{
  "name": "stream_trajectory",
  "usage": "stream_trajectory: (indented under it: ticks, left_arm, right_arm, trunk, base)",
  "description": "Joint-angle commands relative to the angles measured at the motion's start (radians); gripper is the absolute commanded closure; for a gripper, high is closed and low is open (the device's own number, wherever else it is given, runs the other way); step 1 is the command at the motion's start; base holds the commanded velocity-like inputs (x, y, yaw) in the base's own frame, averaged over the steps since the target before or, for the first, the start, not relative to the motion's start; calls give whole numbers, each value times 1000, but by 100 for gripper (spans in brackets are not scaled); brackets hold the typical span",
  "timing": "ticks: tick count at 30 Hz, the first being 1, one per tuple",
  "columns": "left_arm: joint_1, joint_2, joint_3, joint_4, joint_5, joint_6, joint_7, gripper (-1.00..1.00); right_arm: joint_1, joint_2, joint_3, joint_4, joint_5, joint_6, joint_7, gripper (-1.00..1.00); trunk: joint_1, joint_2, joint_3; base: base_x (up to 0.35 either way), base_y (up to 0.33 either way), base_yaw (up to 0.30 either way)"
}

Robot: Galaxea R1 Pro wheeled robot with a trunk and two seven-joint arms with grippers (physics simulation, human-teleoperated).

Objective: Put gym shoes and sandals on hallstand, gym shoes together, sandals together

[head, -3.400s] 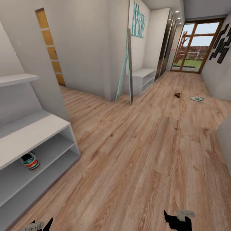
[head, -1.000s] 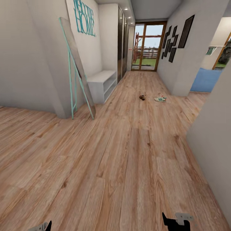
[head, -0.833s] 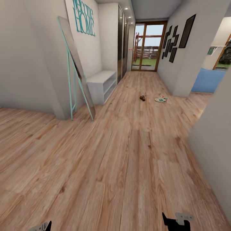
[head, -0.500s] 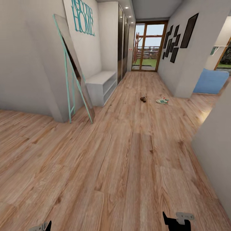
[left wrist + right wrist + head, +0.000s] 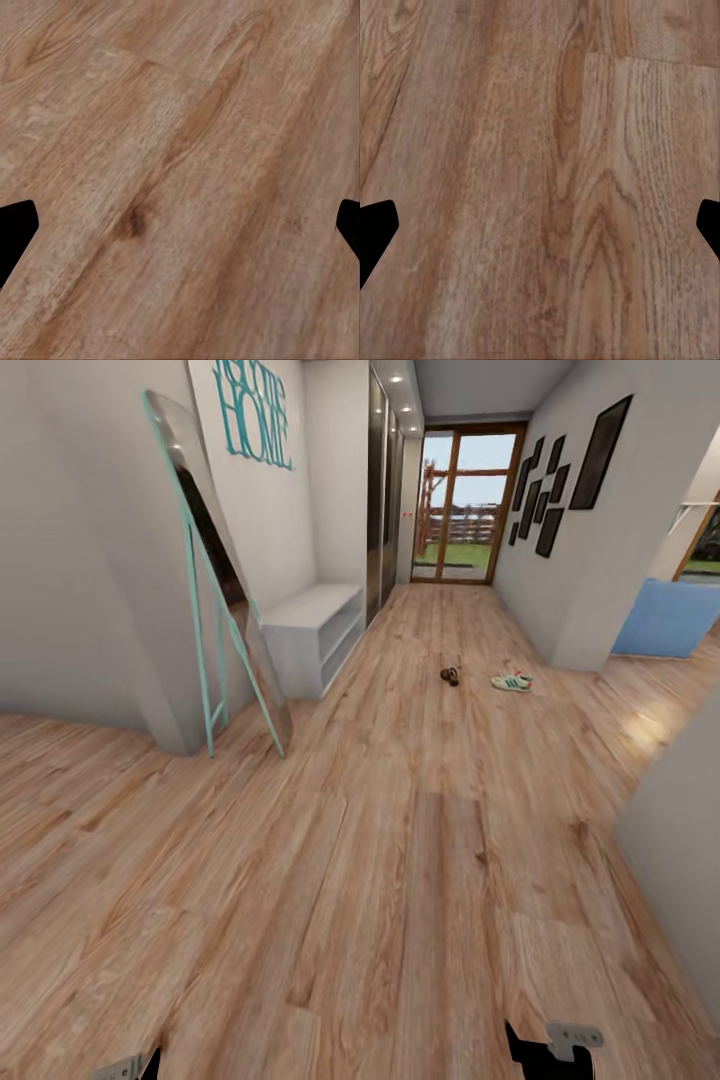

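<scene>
**Shoes far down the corridor, both end effectors empty**

One gym shoe [image 5: 512,682] lies on the corridor floor [image 5: 400,840] well ahead of you, toward the right wall, with a sandal [image 5: 451,676] just beside it on its left; the two are apart, not touching. The sandal is too small here to tell its pose. The floor is warm brown wood-grain planks running toward a glazed door [image 5: 459,505] at the far end. Along the left wall stands a small white shelf unit [image 5: 308,630], and nearer you a teal-framed mirror [image 5: 215,575] leans against the wall below teal lettering [image 5: 252,410]. Dark picture frames [image 5: 570,475] hang on the right wall, and a blue panel [image 5: 668,618] shows past its corner.

Your left end effector [image 5: 180,225] hangs over bare planks with its fingers spread wide, holding nothing. Your right end effector [image 5: 540,225] is likewise wide open above the floor and empty, touching nothing.
</scene>
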Motion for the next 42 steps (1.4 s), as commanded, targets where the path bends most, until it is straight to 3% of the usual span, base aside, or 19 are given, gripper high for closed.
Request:
stream_trajectory:
  ticks: [1, 28, 42]
  left_arm:
    - [-1, -1, 8, 1, -6, -3, -9, -100]
    - [-1, -1, 8, 1, -6, -2, -9, -100]
    - [-1, -1, 8, 1, -6, -2, -9, -100]
  right_arm:
    - [-1, 1, -8, 1, 9, -4, 6, -100]
    - [-1, -4, -8, 0, 11, -5, 8, -100]
    - [-1, -4, -8, 0, 11, -4, 8, -100]
  trunk:
    - [0, 0, -1]
    - [0, 0, -1]
    - [0, 0, -1]
  base:
    - [340, 0, 0]
    - [340, 0, -5]
    - [340, 0, -259]
